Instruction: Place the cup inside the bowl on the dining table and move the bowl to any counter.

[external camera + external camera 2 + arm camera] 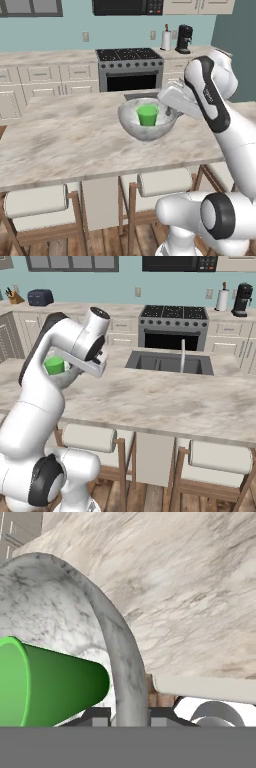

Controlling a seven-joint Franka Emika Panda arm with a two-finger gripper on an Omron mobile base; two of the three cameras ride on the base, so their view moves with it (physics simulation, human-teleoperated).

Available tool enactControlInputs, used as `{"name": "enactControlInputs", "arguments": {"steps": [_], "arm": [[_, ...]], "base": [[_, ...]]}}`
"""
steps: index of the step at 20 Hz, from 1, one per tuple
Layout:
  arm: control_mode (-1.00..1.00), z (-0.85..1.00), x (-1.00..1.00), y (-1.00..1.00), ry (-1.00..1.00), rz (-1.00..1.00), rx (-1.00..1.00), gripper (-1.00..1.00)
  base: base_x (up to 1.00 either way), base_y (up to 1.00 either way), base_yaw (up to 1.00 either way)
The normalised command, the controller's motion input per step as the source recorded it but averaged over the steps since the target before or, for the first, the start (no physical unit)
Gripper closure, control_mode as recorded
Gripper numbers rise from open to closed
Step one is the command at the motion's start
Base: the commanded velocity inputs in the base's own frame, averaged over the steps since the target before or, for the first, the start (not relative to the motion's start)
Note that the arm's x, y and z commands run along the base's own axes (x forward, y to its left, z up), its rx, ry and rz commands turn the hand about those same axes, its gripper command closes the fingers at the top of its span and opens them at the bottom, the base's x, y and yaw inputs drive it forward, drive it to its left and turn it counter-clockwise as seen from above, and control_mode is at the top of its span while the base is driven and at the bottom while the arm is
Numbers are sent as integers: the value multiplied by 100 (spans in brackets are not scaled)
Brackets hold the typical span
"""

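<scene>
One thin hold is all the gripper has, jaws pinched on the bowl rim, lifted above the dining table with the cup inside, so any tilt could slip the rim or spill the cup.

Kitchen: stove, sink, coffee maker.

base views: behind arm, left/right, share dining table | hand view: close at bowl rim
</scene>
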Motion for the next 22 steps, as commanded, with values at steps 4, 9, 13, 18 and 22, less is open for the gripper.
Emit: {"name": "enactControlInputs", "arguments": {"steps": [4,9,13,18,22], "arm": [[-100,0,-79,0,0,0,0,100],[-100,0,-61,0,-3,1,0,100],[-100,0,0,0,0,0,0,100],[-100,0,0,0,0,0,0,100],[-100,0,0,0,0,0,0,100]], "base": [[0,0,0],[0,0,0],[0,0,0],[0,0,0],[0,0,0]]}}
